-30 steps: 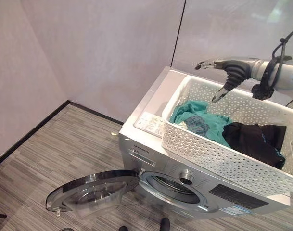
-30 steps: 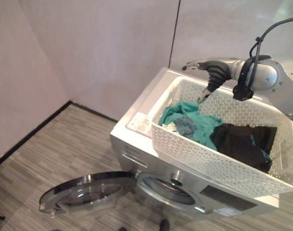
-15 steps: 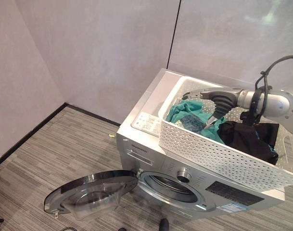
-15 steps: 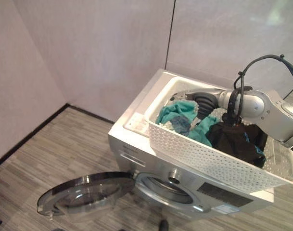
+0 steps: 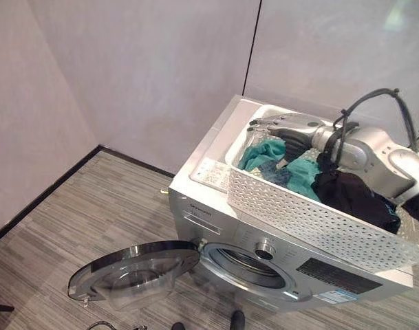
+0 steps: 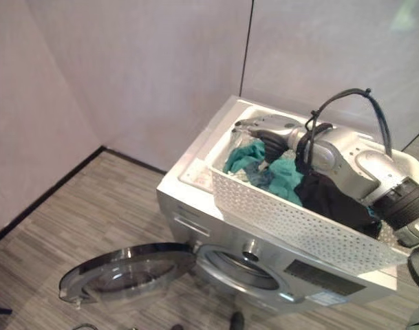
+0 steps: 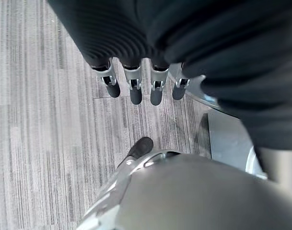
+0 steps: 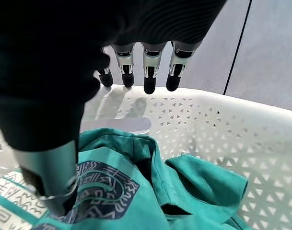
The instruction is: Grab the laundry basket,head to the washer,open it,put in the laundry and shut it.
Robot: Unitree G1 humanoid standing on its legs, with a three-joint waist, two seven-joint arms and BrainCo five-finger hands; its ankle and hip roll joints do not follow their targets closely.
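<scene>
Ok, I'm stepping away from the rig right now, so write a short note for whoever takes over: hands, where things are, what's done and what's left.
Right hand: open, fingers straight, thumb down against the teal shirt, nothing gripped yet.
Left hand: open, idle over the floor.
White laundry basket sits on top of the washer; teal shirt and black garment lie inside it.
Done: basket brought over, washer door open.
Left: grasp the clothes, load them into the drum, shut the door.

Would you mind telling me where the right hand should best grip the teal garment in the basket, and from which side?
Probably the raised fold of the teal garment, taken from above: it bunches upward under the open right hand, whereas the basket walls block the sides.
</scene>
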